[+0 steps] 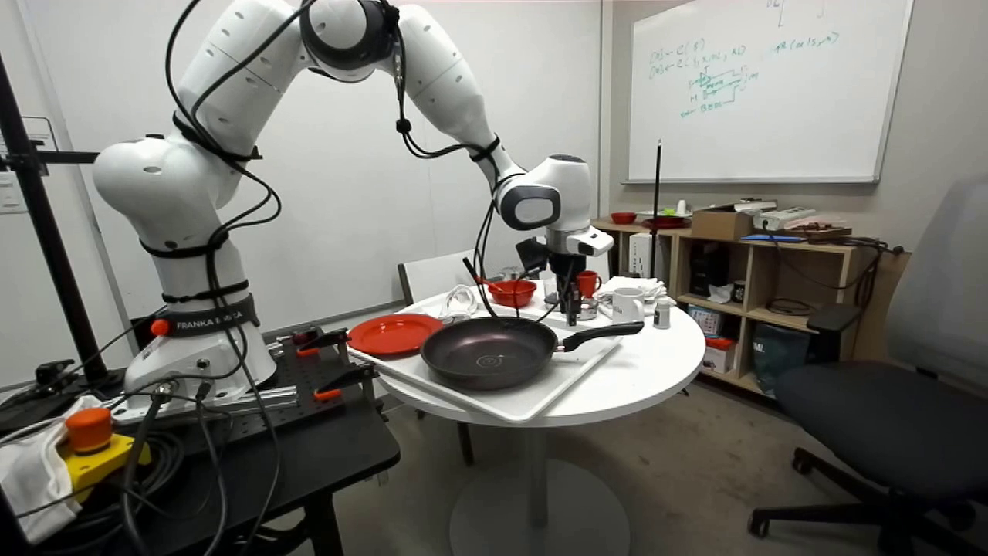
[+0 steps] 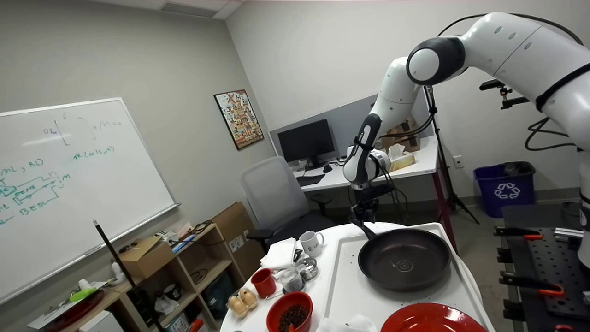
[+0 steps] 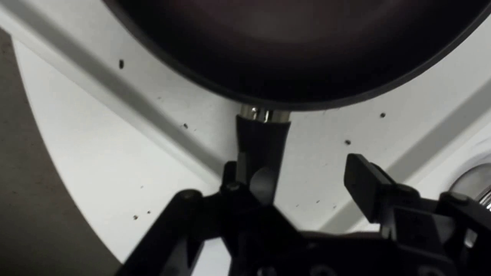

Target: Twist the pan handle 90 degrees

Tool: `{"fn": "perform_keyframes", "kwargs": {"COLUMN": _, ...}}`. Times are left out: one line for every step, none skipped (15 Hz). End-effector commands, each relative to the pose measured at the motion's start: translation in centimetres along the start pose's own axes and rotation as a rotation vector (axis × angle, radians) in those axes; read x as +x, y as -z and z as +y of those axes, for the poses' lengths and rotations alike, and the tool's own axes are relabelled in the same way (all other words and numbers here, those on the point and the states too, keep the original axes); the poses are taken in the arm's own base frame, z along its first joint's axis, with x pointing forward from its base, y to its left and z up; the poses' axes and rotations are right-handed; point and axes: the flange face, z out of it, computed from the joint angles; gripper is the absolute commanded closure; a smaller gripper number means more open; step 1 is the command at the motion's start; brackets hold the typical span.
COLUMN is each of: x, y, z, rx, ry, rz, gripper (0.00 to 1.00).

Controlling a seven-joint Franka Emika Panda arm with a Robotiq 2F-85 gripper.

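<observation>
The black frying pan (image 1: 489, 351) lies on a white tray and also shows in an exterior view (image 2: 404, 260) and the wrist view (image 3: 284, 57). Its dark handle (image 1: 602, 333) points away from the robot base; it also shows in an exterior view (image 2: 367, 230) and the wrist view (image 3: 262, 138). My gripper (image 3: 297, 168) is open. In the wrist view one finger overlaps the handle's left edge, and the other stands apart to its right. I cannot tell whether a finger touches it. In an exterior view the gripper (image 1: 572, 309) appears beside the handle, on its far side.
A white tray (image 1: 521, 409) bears the pan on a round white table (image 1: 664, 363). A red plate (image 1: 394, 333) lies beside the pan. A red bowl (image 2: 289, 313), a red mug (image 2: 263, 282), a white mug (image 2: 312, 243) and eggs (image 2: 242, 302) stand nearby.
</observation>
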Motion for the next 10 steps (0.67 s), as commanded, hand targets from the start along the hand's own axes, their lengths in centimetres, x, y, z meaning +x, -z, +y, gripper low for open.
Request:
{"fn": "perform_keyframes", "kwargs": {"x": -4.5, "y": 2.6, "z": -7.4, "rx": 0.012, "ry": 0.086, "rz": -0.085, "gripper": 0.03}}
{"fn": "perform_keyframes", "kwargs": {"x": -4.9, "y": 3.0, "z": -9.9, "rx": 0.019, "ry": 0.104, "rz": -0.091, "gripper": 0.01}}
{"fn": "perform_keyframes", "kwargs": {"x": -5.3, "y": 3.4, "z": -12.4, "rx": 0.022, "ry": 0.134, "rz": -0.123, "gripper": 0.00}}
{"fn": "perform_keyframes", "kwargs": {"x": -5.7, "y": 3.8, "z": -15.1, "rx": 0.035, "ry": 0.152, "rz": -0.146, "gripper": 0.00}}
{"fn": "perform_keyframes", "kwargs": {"x": -6.0, "y": 4.2, "z": -17.3, "rx": 0.052, "ry": 0.165, "rz": -0.165, "gripper": 0.00}}
{"fn": "perform_keyframes", "kwargs": {"x": -6.0, "y": 4.9, "z": -19.5, "rx": 0.084, "ry": 0.168, "rz": -0.203, "gripper": 0.00}}
{"fn": "perform_keyframes", "kwargs": {"x": -5.8, "y": 5.5, "z": -21.1, "rx": 0.109, "ry": 0.157, "rz": -0.222, "gripper": 0.00}}
{"fn": "perform_keyframes", "kwargs": {"x": -5.4, "y": 6.4, "z": -22.6, "rx": 0.146, "ry": 0.139, "rz": -0.260, "gripper": 0.00}}
{"fn": "perform_keyframes", "kwargs": {"x": -5.0, "y": 7.1, "z": -23.5, "rx": 0.179, "ry": 0.123, "rz": -0.290, "gripper": 0.00}}
{"fn": "perform_keyframes", "kwargs": {"x": -4.3, "y": 7.8, "z": -24.1, "rx": 0.208, "ry": 0.090, "rz": -0.309, "gripper": 0.00}}
